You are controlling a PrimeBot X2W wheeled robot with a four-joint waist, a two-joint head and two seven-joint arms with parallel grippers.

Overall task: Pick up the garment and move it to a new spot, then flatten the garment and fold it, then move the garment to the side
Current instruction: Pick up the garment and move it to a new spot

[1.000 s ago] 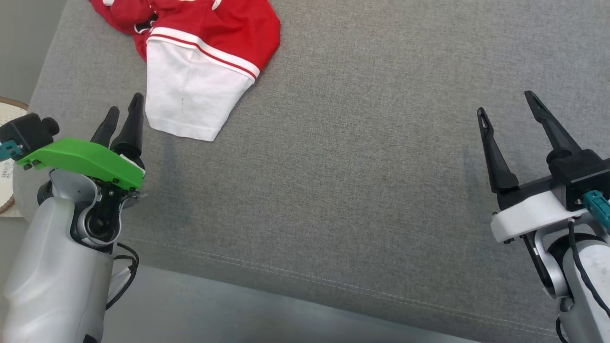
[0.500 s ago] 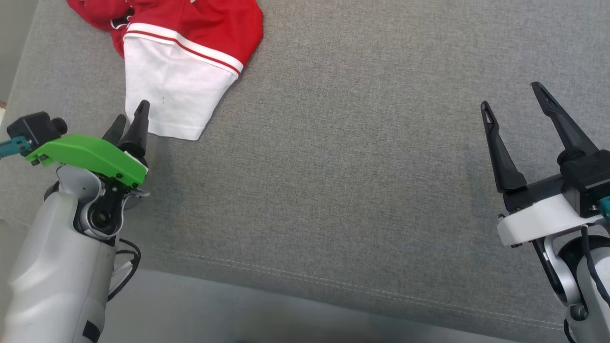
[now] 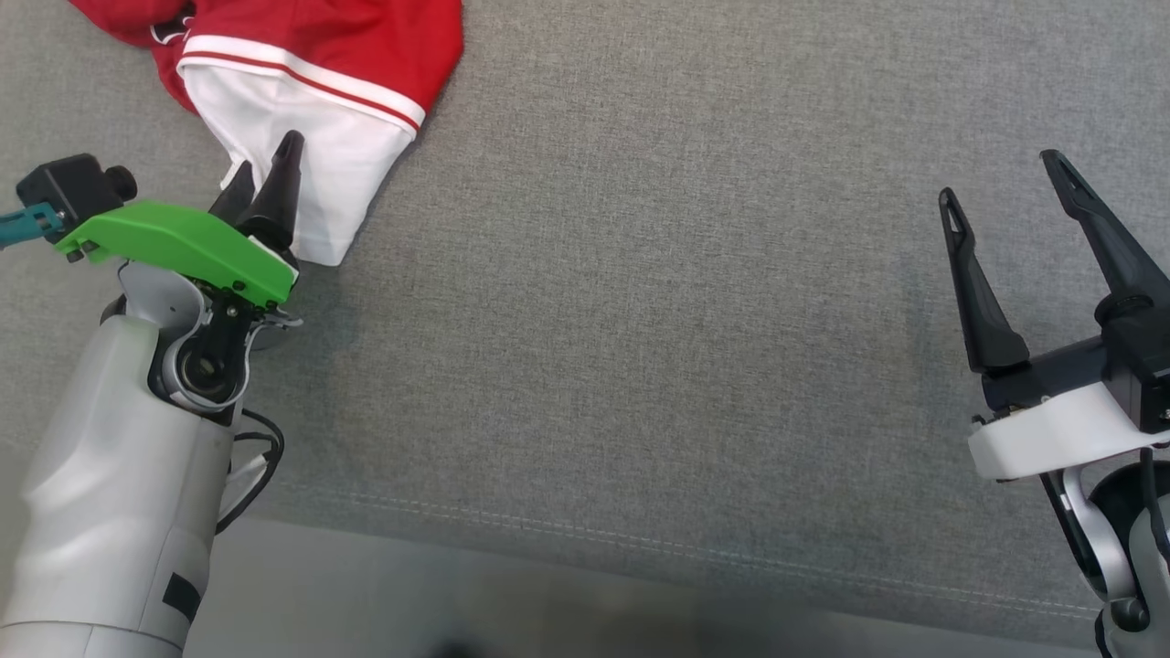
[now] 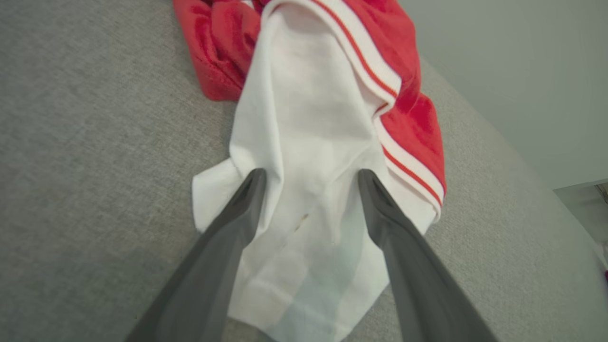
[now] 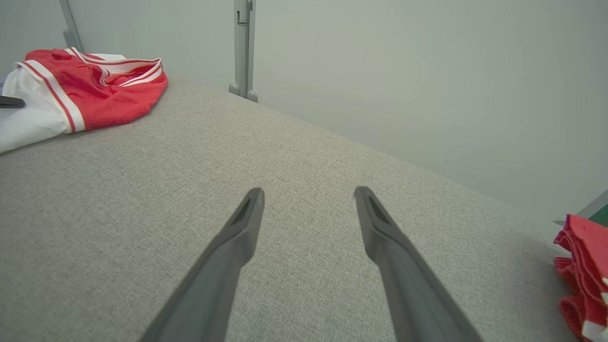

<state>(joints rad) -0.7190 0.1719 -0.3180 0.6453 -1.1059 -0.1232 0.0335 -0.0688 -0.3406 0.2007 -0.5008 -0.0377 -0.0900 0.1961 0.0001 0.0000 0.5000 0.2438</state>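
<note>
Garment (image 4: 313,109) beneath spread L gripper (image 4: 311,175).

A grey woven cushion (image 3: 640,320) with a stitched seam (image 3: 640,544) along its near edge spreads above a pale floor (image 3: 411,603), backed by a plain pale wall (image 5: 403,71) with a grey metal post (image 5: 242,47), and a crumpled red cloth (image 5: 582,266) lies at its far right end.

The garment (image 3: 302,100) lies crumpled at about eleven o'clock from me, on the grey cushion (image 3: 686,320). It is red cloth with a white panel, and a white band with a thin red stripe runs where the two colours meet. The white panel lies fairly flat, its loose end pointing back toward six o'clock. The red part is bunched beyond it, toward twelve.
</note>
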